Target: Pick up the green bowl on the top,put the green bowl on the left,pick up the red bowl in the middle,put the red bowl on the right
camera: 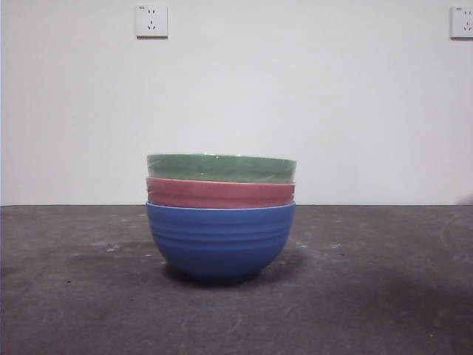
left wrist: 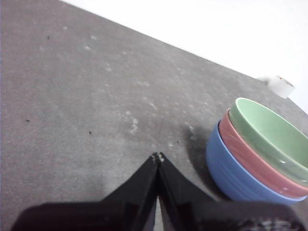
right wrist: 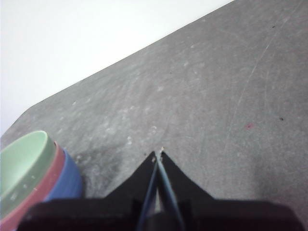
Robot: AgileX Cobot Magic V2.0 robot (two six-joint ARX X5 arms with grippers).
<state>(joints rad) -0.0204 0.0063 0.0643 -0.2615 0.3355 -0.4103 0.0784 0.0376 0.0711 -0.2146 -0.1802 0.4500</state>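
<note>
On table [camera: 74, 296], green bowl [camera: 220, 167] atop red bowl [camera: 219, 193], both pincers pressed together, empty.

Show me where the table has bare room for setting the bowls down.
The table lies bare on both sides of the stack: green bowl in red bowl in blue bowl. Only the middle is taken. The left gripper and right gripper, both shut, hang over bare patches beside the stack.

Blue bowl [camera: 220, 240] on grey table [camera: 369, 296], 2 wall sockets [camera: 151, 21], tape roll [left wrist: 280, 85] at edge.
</note>
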